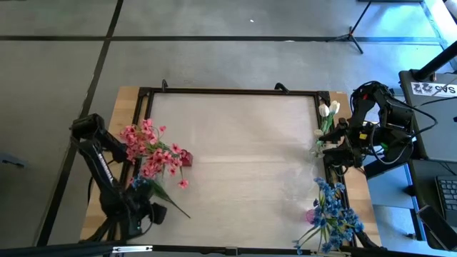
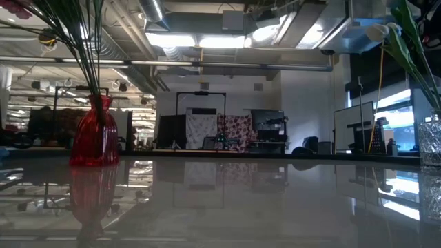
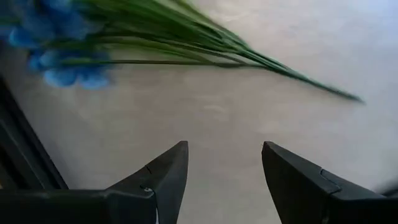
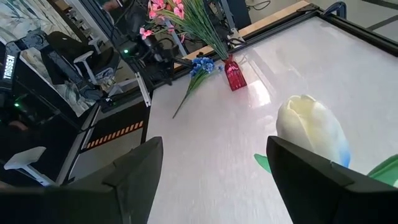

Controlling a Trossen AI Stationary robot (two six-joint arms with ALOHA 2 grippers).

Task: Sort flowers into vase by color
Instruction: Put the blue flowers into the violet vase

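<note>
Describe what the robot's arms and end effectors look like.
Both arms are dark, jointed black links. The right arm carries loose black cables and small green lights. The left end effector has two dark, wedge-shaped fingers tapering to points; the right end effector has broad dark-grey fingers.

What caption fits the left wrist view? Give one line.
Left gripper, fingers open, poised above the white tabletop near a fallen blue-flowered sprig.
</note>
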